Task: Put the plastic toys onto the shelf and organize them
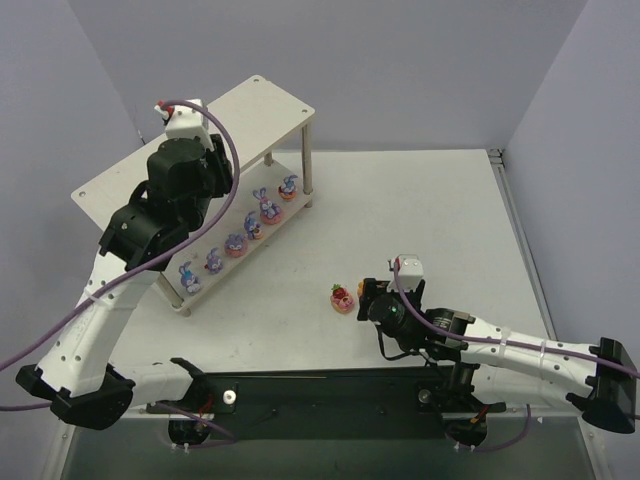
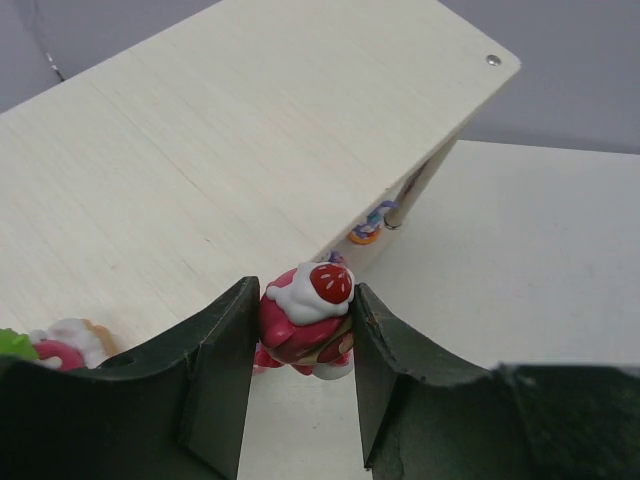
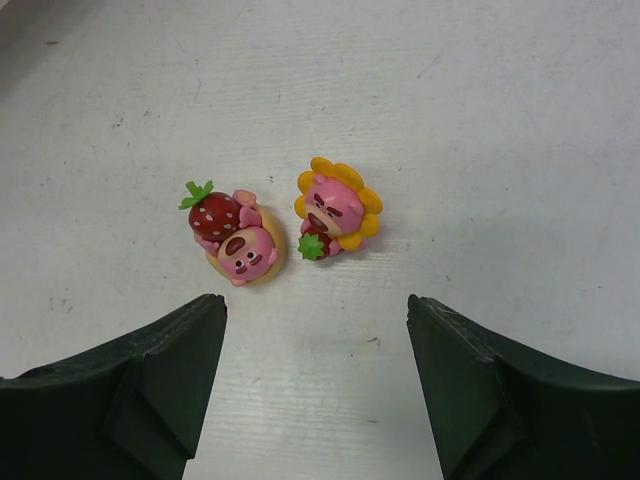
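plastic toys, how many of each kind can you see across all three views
purple-blue plastic bunnies on pink bases: 6, lower board of the pale wooden shelf
red-pink strawberry-topped plastic bears: 3, one in the left gripper, one on the white table, one partly seen on the top board
orange-yellow flower-shaped plastic figure: 1, on the table
total: 10

You see only a sliver of a purple bunny (image 2: pixel 368 226) tucked under the shelf (image 2: pixel 250 130); the left gripper (image 2: pixel 303 325) hides half a red-pink toy (image 2: pixel 62 346).
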`<state>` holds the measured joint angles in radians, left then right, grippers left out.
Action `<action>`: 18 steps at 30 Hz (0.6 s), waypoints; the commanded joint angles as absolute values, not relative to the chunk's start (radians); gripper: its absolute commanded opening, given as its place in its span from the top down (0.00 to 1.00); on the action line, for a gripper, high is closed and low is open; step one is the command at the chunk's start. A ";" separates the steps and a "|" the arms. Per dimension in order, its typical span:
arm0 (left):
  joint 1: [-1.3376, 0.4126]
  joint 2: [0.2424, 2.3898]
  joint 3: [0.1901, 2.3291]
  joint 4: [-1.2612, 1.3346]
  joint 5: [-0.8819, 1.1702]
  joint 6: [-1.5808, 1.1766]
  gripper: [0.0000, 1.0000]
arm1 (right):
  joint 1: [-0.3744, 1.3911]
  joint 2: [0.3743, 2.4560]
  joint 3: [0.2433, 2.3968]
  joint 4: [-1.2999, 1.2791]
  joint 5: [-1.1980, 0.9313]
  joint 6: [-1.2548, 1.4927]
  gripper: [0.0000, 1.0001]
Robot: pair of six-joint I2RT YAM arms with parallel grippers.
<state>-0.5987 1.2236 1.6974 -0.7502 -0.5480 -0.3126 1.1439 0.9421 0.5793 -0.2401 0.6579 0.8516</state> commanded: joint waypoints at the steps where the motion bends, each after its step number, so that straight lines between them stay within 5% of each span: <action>1: -0.534 1.242 1.752 -0.784 -0.588 -0.275 1.00 | 1.137 0.910 0.558 -0.225 0.678 0.877 0.26; 18: -0.387 1.335 1.839 -0.831 -0.457 -0.267 0.96 | 1.138 0.911 0.571 -0.225 0.663 0.861 0.26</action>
<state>-0.4164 1.3308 1.7721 -0.8356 -0.4988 -0.2787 1.1439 0.8959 0.5583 -0.2283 0.6460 0.8627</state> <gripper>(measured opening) 0.486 0.740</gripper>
